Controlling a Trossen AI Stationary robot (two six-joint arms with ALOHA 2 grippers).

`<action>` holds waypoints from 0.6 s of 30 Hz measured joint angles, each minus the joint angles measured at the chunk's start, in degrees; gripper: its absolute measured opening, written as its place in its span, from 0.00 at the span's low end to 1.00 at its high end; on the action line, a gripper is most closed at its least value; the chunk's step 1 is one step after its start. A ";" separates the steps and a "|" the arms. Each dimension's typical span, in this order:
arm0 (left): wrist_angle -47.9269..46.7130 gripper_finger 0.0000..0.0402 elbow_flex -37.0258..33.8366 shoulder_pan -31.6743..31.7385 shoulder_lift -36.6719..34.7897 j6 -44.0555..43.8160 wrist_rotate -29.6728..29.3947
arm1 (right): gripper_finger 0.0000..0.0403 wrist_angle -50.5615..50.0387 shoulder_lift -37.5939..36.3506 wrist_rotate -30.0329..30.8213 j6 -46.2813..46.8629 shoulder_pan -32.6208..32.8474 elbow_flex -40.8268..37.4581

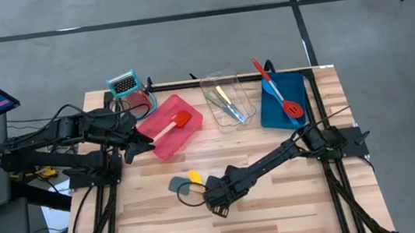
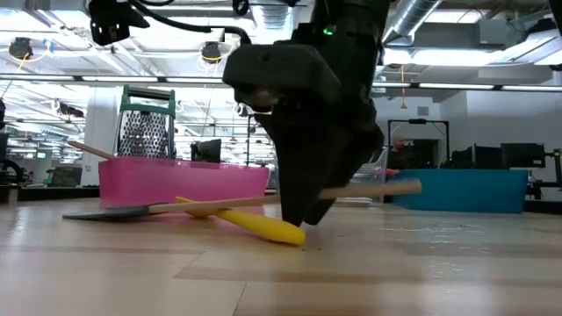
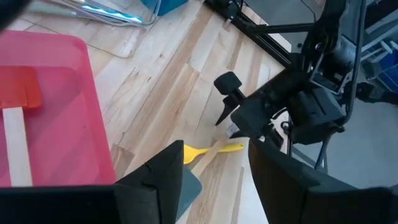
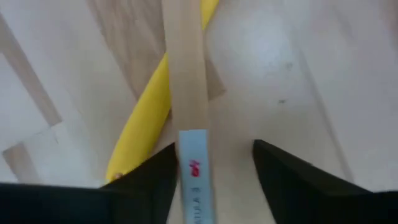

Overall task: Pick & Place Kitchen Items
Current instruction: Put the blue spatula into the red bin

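A grey-headed spatula with a pale wooden handle [image 4: 185, 93] lies on the table near its middle. Its head [image 1: 178, 185] rests on the wood and its handle crosses over a yellow spoon [image 2: 255, 226]. My right gripper [image 4: 214, 180] points down over the handle's free end. It is open, with one finger on each side of the handle. My left gripper [image 3: 214, 186] hangs open and empty above the near corner of the pink tray [image 1: 165, 141]. My right gripper comes at the spatula's handle from above, its fingers standing across it near the labelled free end [image 4: 194, 155]. One finger [image 4: 155, 177] stands right beside the handle's edge; whether it touches, I cannot tell. The handle lies on the yellow spoon.
The pink tray holds a red spatula [image 1: 174, 123]. A clear tray [image 1: 229, 102] with slim utensils and a blue tray [image 1: 280, 104] with a red spoon stand at the far side. A box grater [image 1: 123, 84] stands behind the pink tray.
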 joint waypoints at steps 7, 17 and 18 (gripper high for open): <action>-0.01 0.41 0.00 0.00 0.00 0.63 0.00 | 0.11 0.51 0.21 -3.50 -0.33 -0.92 0.04; 0.66 0.41 0.00 0.00 -0.02 0.85 0.01 | 0.12 -0.07 -5.83 1.04 1.40 -1.66 -0.07; 0.89 0.41 0.00 0.00 -0.03 0.85 0.01 | 0.12 -0.09 -6.98 2.31 1.70 -1.71 -0.07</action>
